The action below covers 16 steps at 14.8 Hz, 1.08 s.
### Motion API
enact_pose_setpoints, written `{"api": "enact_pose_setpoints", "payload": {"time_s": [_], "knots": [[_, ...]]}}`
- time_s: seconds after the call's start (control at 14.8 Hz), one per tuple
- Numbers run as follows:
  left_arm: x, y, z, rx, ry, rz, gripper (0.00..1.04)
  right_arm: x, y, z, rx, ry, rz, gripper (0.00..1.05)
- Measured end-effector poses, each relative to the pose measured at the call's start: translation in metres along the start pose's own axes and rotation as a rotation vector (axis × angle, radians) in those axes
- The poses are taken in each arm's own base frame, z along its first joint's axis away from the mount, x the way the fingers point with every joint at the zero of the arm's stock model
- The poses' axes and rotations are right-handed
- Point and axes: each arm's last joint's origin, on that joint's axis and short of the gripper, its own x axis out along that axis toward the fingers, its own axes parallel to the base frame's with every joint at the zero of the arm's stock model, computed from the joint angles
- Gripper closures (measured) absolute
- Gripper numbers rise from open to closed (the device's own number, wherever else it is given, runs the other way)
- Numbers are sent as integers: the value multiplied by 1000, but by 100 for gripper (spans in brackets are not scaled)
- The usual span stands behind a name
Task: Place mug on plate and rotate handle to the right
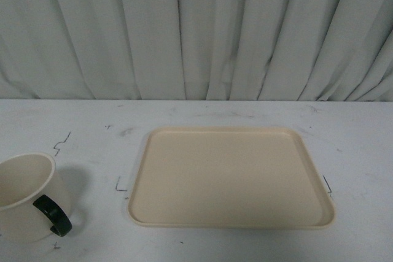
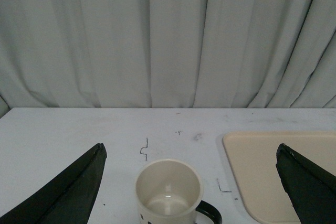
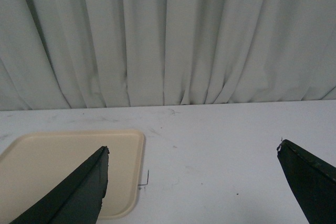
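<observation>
Cream mug [image 1: 18, 213] stands upright on table [image 1: 92, 121], left of beige plate [image 1: 230, 179].

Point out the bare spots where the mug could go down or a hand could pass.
The whole plate is bare. A free table strip lies between the mug and the plate's left rim, another between plate and curtain. Only the near-left corner, around the mug, is occupied.
</observation>
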Motion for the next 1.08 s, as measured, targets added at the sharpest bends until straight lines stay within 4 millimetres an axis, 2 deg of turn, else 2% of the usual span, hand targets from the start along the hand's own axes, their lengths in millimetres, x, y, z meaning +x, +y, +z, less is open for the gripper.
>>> {"api": "enact_pose_setpoints", "payload": {"time_s": [1.08], "knots": [[0, 0, 0, 0, 0, 0, 7, 0, 0, 0, 0, 0, 0, 6]]}}
